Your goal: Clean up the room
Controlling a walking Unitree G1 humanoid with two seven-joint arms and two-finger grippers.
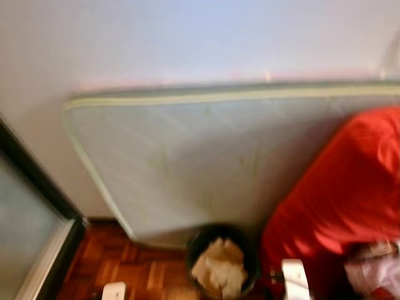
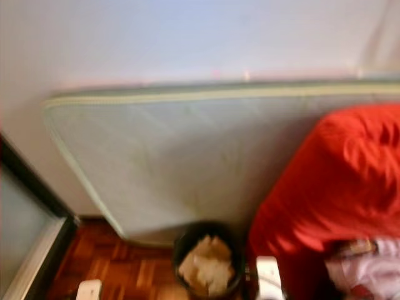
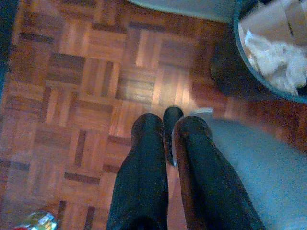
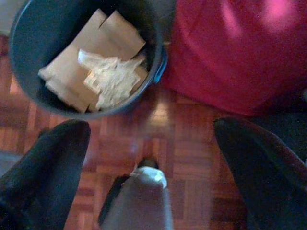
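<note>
The right gripper [image 4: 151, 139] hangs with its black fingers spread wide apart over the reddish parquet floor [image 4: 192, 163], just short of the round dark bin [image 4: 29, 72] stuffed with brown cardboard and crumpled white paper [image 4: 110, 76]. A red fabric heap [image 4: 230, 62] lies beside the bin. The left gripper [image 3: 168, 129], fingers pressed together, hovers above parquet near the bin, which stands against a pale grey-green mattress [image 1: 206, 162] propped on the wall

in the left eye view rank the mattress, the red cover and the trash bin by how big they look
1. mattress, leaning against the wall
2. red cover, cut off by the picture's edge, so its full extent is unsure
3. trash bin, holding paper, clearly smallest
</note>
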